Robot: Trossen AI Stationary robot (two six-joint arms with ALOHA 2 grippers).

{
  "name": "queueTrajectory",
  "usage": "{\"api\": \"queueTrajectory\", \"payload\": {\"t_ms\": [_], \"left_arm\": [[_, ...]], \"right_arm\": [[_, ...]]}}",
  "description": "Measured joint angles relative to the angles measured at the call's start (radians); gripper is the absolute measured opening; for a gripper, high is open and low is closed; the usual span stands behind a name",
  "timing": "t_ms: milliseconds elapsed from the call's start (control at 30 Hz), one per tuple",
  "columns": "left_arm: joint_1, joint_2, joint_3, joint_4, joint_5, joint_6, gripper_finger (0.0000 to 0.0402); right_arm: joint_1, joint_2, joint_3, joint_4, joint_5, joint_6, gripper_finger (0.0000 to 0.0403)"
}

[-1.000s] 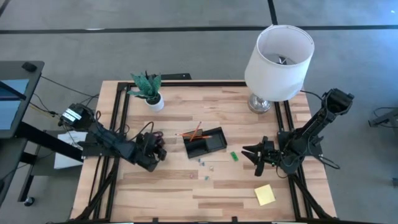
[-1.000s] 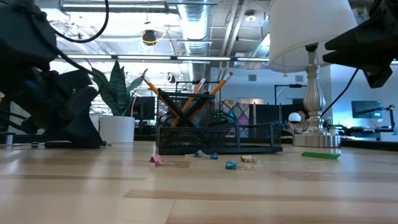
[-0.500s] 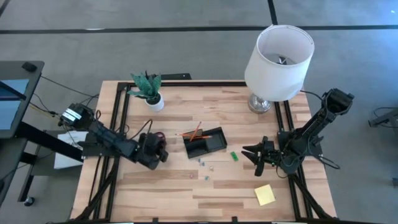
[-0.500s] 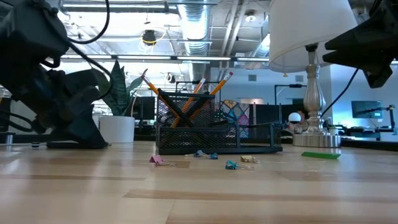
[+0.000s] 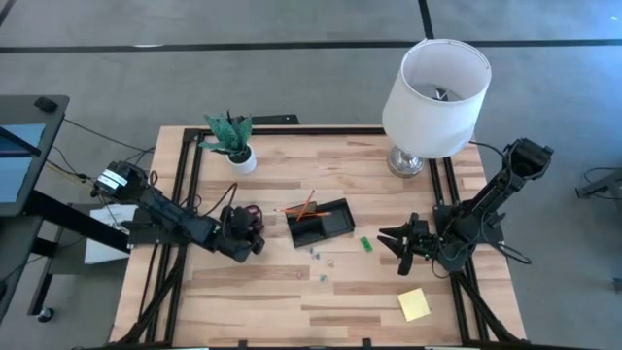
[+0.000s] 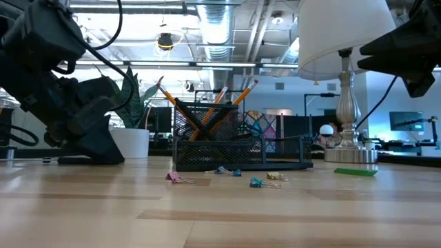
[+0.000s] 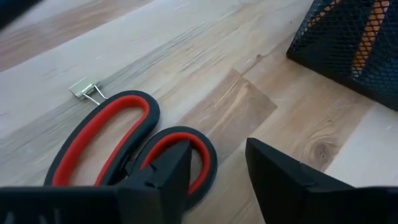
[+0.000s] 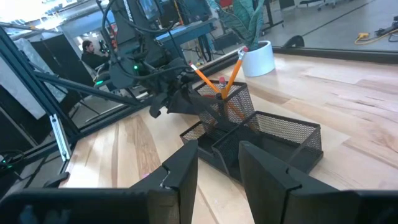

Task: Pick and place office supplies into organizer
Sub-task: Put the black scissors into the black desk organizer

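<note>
Scissors (image 7: 124,146) lie flat on the table (image 5: 292,301), left of centre in the high view, beside the mesh organizer (image 5: 321,224). Left gripper (image 7: 217,168) is down at the red handles, fingers (image 7: 280,174) parted and empty, apparently lining up a grasp. Right gripper (image 5: 397,243) waits at right, fingers narrowly apart, empty

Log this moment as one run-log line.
left hand: open at red-handled scissors | right hand: waiting, open | black mesh organizer: holds pencils

place: lab/office | cues: exposed ceiling ducts (image 6: 220,31), monitors (image 6: 406,121), person seated (image 8: 88,51)
</note>
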Motion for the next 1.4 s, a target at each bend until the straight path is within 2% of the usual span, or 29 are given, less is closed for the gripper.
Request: {"api": "queueTrajectory", "payload": {"t_ms": [200,467,667,867,1200,1333,1400], "left_arm": [[0.021,-0.001,0.001,-0.03,0.014,-0.006,0.0107],[0.065,-0.001,0.001,-0.011,0.014,0.006,0.0021],[0.059,0.003,0.004,0.012,-0.01,0.029,0.002],[0.03,0.005,0.079,0.012,0.0,0.086,0.0001],[0.002,0.005,0.143,0.009,-0.02,0.158,0.0003],[0.006,0.004,0.144,-0.025,0.052,0.179,0.0002],[0.005,0.003,0.145,-0.041,0.084,0.178,0.0014]], "right_arm": [[0.0,0.0,0.0,0.0,0.0,0.0,0.0113],[0.0,0.0,0.0,0.0,0.0,0.0,0.0113],[0.0,0.0,0.0,0.0,0.0,0.0,0.0113],[0.0,0.0,0.0,0.0,0.0,0.0,0.0113],[0.0,0.0,0.0,-0.003,-0.026,0.033,0.0113],[0.0,0.0,0.0,-0.003,-0.029,0.034,0.0113],[0.0,0.0,0.0,-0.003,-0.029,0.034,0.0113]]}}
